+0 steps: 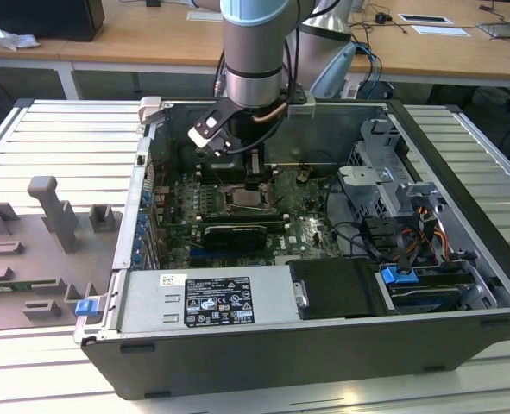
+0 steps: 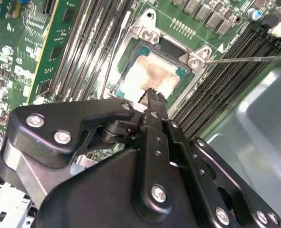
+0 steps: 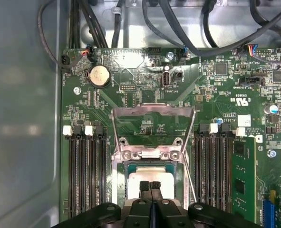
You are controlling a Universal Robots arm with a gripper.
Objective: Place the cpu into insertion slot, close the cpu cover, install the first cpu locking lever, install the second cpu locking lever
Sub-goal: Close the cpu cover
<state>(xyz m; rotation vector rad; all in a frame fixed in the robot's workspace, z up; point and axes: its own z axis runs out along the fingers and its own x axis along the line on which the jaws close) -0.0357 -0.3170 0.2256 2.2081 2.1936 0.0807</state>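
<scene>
A big open computer case (image 1: 324,358) lies on its side on a table of grey slats (image 1: 56,138). Inside it sits a green motherboard (image 1: 311,233), a grey power box (image 1: 207,300) with a sticker, and a bunch of wires (image 1: 410,237) on the exterior view's right.

In the middle of the board is the insertion slot (image 3: 123,173). The cpu (image 3: 152,173) lies flat in it, with its shiny tan top showing in both wrist views (image 2: 150,76). The cpu cover (image 3: 152,109) is flipped open. It stands away from the slot, and you can see the green board through its window. A thin metal rod (image 2: 254,58) sticks out from one corner of the slot. Long black memory slots (image 3: 85,175) run along both sides. A round silver battery (image 3: 99,75) sits farther up the board.

The arm (image 1: 255,52) comes straight down from above into the case. The gripper (image 3: 150,184) points down at the slot. Its two black fingers (image 3: 144,186) are pressed together with nothing between them. The tips are right over the cpu, near its edge (image 2: 152,92). I cannot tell if they touch it.
</scene>
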